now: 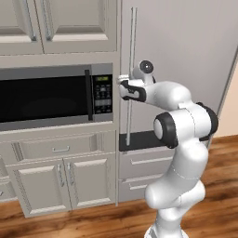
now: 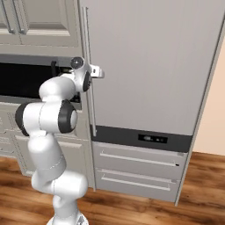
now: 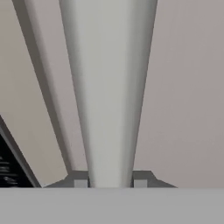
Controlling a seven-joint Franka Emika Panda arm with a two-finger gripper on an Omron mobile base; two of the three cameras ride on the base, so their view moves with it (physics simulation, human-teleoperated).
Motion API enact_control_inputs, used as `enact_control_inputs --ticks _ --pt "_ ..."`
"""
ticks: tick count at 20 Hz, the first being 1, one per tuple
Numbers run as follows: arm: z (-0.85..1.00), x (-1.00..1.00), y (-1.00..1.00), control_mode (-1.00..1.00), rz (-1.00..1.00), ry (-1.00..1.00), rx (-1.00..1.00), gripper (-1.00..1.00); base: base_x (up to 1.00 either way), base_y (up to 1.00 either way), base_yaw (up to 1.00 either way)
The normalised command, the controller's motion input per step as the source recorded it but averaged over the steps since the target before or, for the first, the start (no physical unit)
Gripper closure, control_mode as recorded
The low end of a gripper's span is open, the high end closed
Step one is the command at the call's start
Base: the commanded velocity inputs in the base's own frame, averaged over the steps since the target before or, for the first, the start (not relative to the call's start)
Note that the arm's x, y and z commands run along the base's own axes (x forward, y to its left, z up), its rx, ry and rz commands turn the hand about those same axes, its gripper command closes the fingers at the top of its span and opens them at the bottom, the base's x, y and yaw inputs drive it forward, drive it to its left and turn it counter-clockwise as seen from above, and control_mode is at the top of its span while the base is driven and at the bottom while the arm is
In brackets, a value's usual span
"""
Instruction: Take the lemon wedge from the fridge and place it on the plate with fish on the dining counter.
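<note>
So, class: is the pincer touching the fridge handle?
Touching, it seems. In the hand view the handle runs between the two fingertips with no gap showing on either side. The pincer sits at the bar in the left base view.

the left base view looks forward from behind the arm at the microwave (image 1: 56, 95) and the fridge (image 1: 186, 56), with the arm at lower right. the right base view faces the same fridge (image 2: 149, 66) door and its handle (image 2: 89, 74) from the other side. the hand view sits very close to the handle (image 3: 108, 87), looking along it.
</note>
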Motion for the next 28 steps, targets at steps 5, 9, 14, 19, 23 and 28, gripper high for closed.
enact_control_inputs --ticks 5,9,14,19,23,28 --pt "0.0 -0.94 -0.18 -1.0 -0.01 -0.09 -0.02 1.0 0.0 0.0 0.0" --pt "0.0 -1.0 -0.5 -1.0 -0.08 -0.09 0.0 1.0 0.0 0.0 0.0" --pt "0.0 -1.0 -0.68 -1.0 -0.16 -0.09 0.03 1.0 0.0 0.0 0.0" --pt "0.22 -1.0 -0.73 -1.0 -0.19 -0.12 0.06 1.0 0.0 0.0 0.0" --pt "0.79 -1.0 -0.36 -1.0 -0.23 -0.05 0.09 -1.0 0.0 0.0 0.0" --pt "1.0 -0.87 0.17 -1.0 -0.31 0.0 0.1 -1.0 0.0 0.0 0.0"
